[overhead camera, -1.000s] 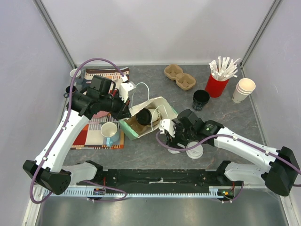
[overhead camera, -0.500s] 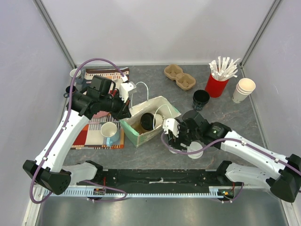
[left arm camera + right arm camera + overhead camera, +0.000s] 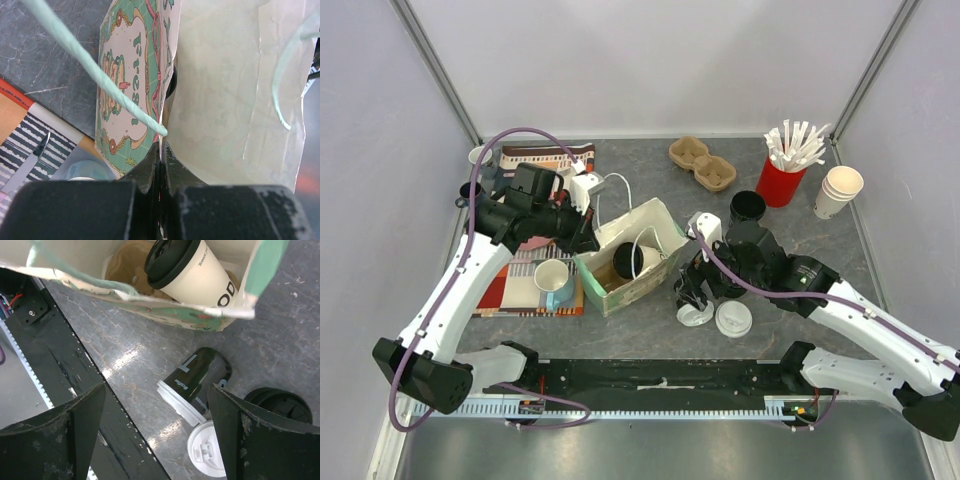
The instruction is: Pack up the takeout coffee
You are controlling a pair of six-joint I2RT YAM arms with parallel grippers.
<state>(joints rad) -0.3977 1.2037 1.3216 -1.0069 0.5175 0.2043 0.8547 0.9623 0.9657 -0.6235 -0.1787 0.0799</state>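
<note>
Top external view: left gripper [image 3: 586,238] clamped shut on the rim of the green patterned paper bag [image 3: 638,290], right gripper [image 3: 156,390] wide open and empty above a dark, white-lidded paper cup [image 3: 200,377] lying on the grey marbled table [image 3: 650,170] between white walls [image 3: 650,60]; a pale black-lidded paper cup [image 3: 200,280] leans inside the bag.

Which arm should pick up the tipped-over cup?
The right. The right fingers are open just above the tipped black cup; the left fingers are shut on the paper bag's rim.
</note>
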